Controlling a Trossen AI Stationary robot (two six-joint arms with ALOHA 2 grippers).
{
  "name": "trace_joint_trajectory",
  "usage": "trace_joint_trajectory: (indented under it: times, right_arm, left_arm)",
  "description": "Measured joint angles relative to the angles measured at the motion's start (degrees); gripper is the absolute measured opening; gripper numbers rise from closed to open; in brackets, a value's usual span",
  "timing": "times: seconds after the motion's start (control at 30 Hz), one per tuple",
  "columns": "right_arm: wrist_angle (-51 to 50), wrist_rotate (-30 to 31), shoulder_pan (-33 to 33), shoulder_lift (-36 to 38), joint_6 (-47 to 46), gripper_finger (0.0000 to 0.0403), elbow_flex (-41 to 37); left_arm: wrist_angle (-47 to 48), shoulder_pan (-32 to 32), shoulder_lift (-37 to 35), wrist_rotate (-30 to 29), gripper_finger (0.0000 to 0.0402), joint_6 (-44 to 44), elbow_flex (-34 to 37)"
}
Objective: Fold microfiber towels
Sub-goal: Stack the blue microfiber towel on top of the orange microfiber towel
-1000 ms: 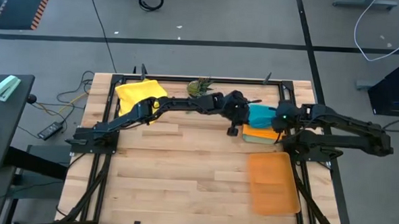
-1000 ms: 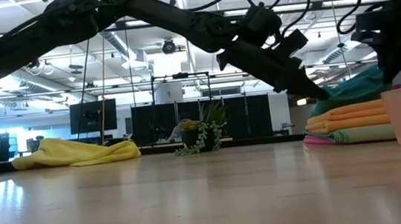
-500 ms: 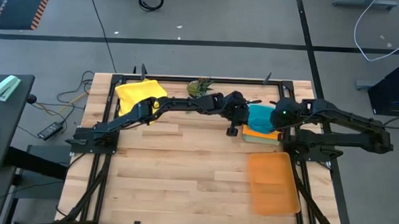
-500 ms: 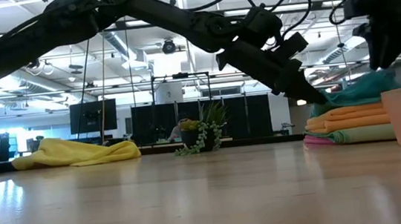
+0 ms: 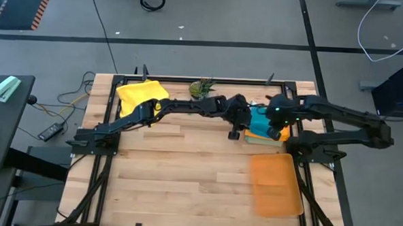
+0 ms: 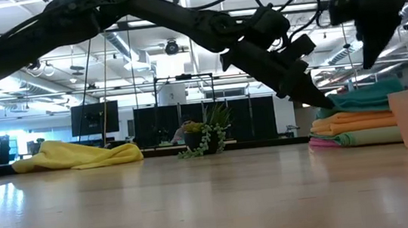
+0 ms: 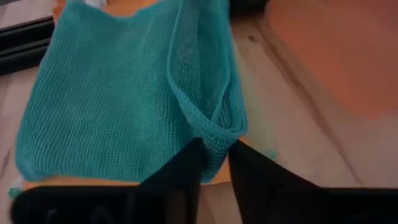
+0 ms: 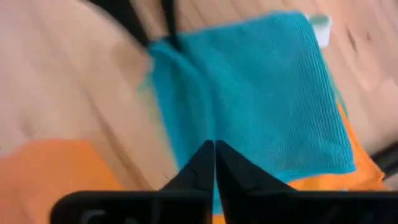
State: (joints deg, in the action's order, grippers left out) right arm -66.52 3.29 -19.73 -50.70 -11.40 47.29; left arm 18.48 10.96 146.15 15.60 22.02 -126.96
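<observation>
Wooden tabletop [image 5: 185,167], frame right: left gripper [image 7: 214,163] pinches the soft, limp teal towel's [image 7: 124,99] raised edge fold, the natural hold; right gripper [image 8: 214,163] clenched, empty.

Overhead and table-level views; both wrist cameras closely share the teal towel [image 7: 124,106].

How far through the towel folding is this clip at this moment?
Well along, not finished. Done: a stack of folded towels sits at the table's right. In hand: the teal towel lies on top of it, and the left claw pinches a raised fold at its edge; the right claw hangs shut above it, holding nothing. Left: flatten that fold, then fold the crumpled yellow towel at the far left.
</observation>
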Motion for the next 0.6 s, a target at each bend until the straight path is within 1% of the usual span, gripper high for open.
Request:
trace_joint_trajectory:
  times: [0.03, 0.1, 0.23, 0.33, 0.4, 0.53, 0.6]
  right_arm:
    - [0.6, 0.5, -0.3, -1.0, -0.7, 0.0012, -0.9]
    - [1.4, 0.8, -0.9, -2.7, -2.1, 0.0009, -2.3]
    - [3.3, 0.9, -1.1, -3.5, -4.1, 0.0004, -3.5]
    - [5.1, 0.9, -1.1, -3.3, -6.5, 0.0003, -4.7]
    - [5.5, 0.8, -1.1, -3.5, -7.7, 0.0003, -6.3]
    - [6.3, -0.2, 0.2, -3.7, -10.6, 0.0002, -8.6]
    - [6.7, -1.2, 1.2, -3.6, -11.2, 0.0002, -7.8]
  left_arm:
    - [0.1, -0.2, -0.1, 0.0, 0.0096, 0.0, 0.0]
    - [0.4, -0.4, -0.3, 0.0, 0.0123, -0.2, -0.3]
    - [7.4, -0.3, -0.4, 0.0, 0.0177, -2.8, -3.9]
    - [14.4, 0.3, -0.7, -0.1, 0.0208, -2.8, -7.8]
    - [16.4, 0.5, -1.8, 0.7, 0.0223, -2.6, -7.4]
    - [25.6, 1.7, -3.7, 8.9, 0.0233, 1.0, -6.5]
    - [26.7, 2.8, -3.8, 13.1, 0.0226, 1.1, -6.5]
